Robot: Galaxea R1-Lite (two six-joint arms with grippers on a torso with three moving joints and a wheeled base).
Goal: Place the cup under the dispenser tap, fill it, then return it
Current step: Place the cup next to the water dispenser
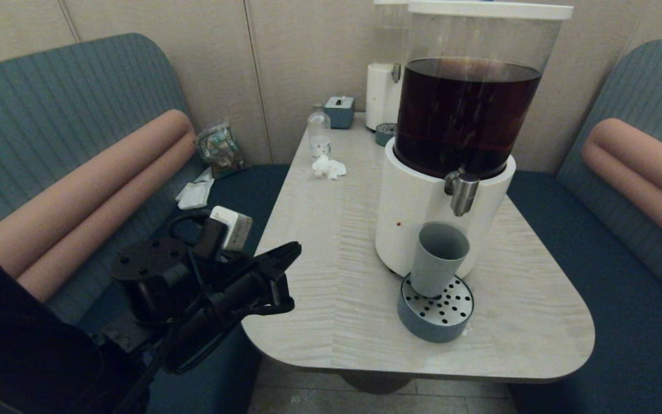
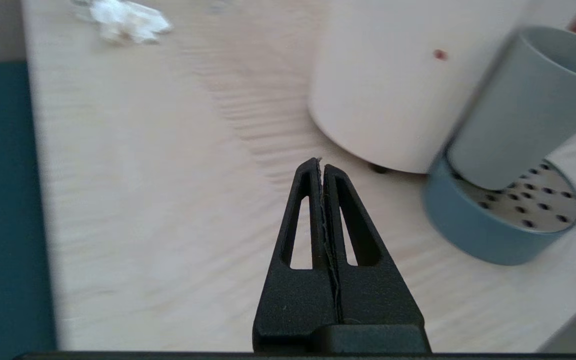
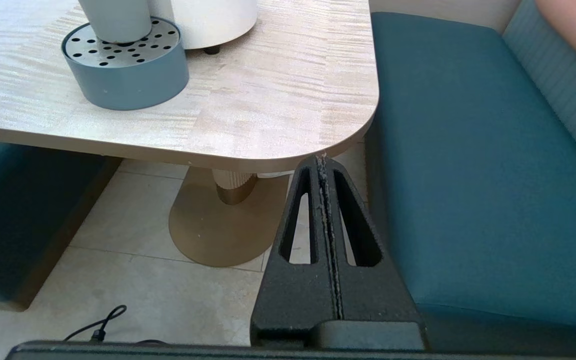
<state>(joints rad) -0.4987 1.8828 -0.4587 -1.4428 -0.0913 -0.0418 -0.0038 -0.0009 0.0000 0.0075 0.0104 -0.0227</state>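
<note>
**Left end effector closed, cup already on the tray under the tap**

Left end effector (image 1: 285, 276) sits at lower left of the head view, over the near bench (image 1: 331, 241) edge, fingers pressed together on nothing. Right of it, in the centre-right, the cup (image 1: 438, 259) stands upright on the perforated drip tray (image 1: 423, 322), just below the dispenser tap (image 1: 462, 192). Placement looks done; filling seems next, which calls for working the tap. The right end effector (image 3: 324, 160), also closed, hangs below the bench corner.
</note>
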